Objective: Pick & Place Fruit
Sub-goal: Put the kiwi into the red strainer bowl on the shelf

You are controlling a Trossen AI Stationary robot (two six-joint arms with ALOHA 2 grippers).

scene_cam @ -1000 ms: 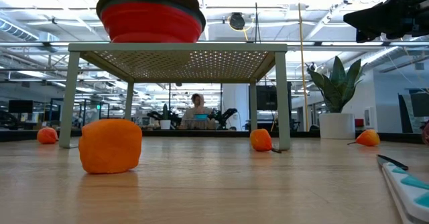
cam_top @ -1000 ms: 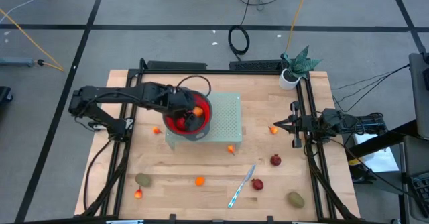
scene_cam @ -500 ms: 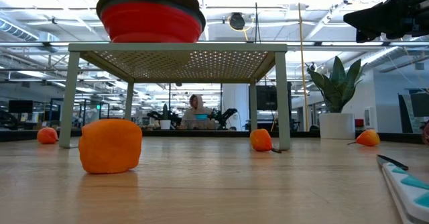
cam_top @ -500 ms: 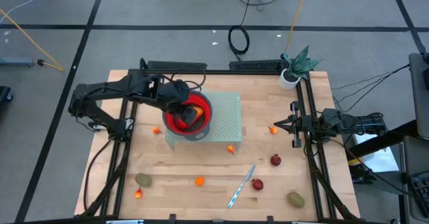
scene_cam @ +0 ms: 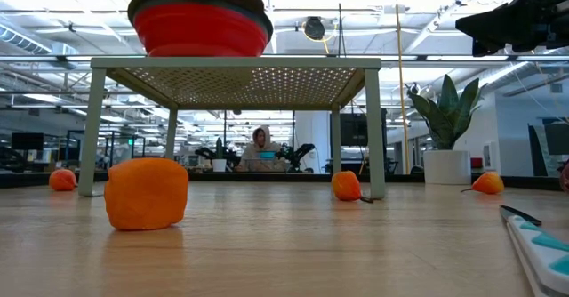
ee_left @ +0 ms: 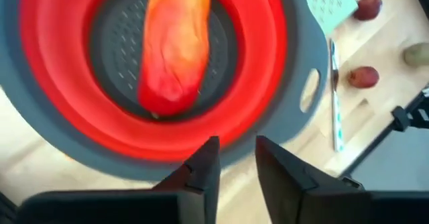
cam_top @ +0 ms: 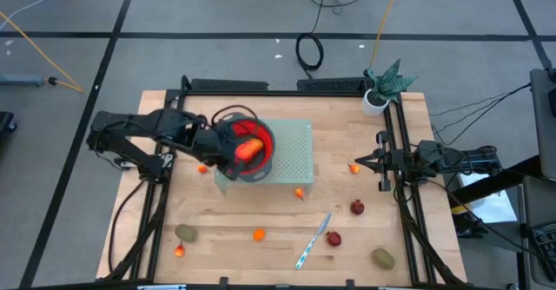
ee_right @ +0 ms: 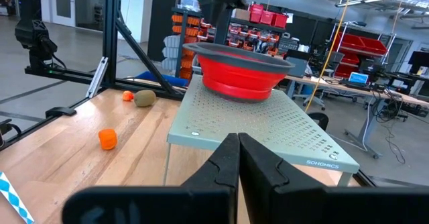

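1. My left end effector hangs just over the near rim of the red bowl. Its fingers stand a narrow gap apart with nothing between them.
2. One fruit, a long orange-red piece, lies flat on the bowl's grey floor. I judge that is where the task wants it, with the walls stopping it from rolling.
3. The bowl sits on a pale green perforated stand, so it is raised off the counter. I would have to carry each fruit up and over the rim.
4. My right end effector waits at the counter's right edge, fingers pressed together and empty, well clear of the left arm's work.
5. Fruit in the bowl: one.
6. Fruit on the counter, nine:
   - five orange or orange-red
   - two dark red
   - two olive-brown
7. They lie scattered and mostly well apart, which should leave room for my fingers around most of them; one orange-red fruit lies right beside an olive-brown one.
8. Other things: one slim knife just beside a dark red fruit, and one potted plant at the far right corner. Neither belongs in the bowl.
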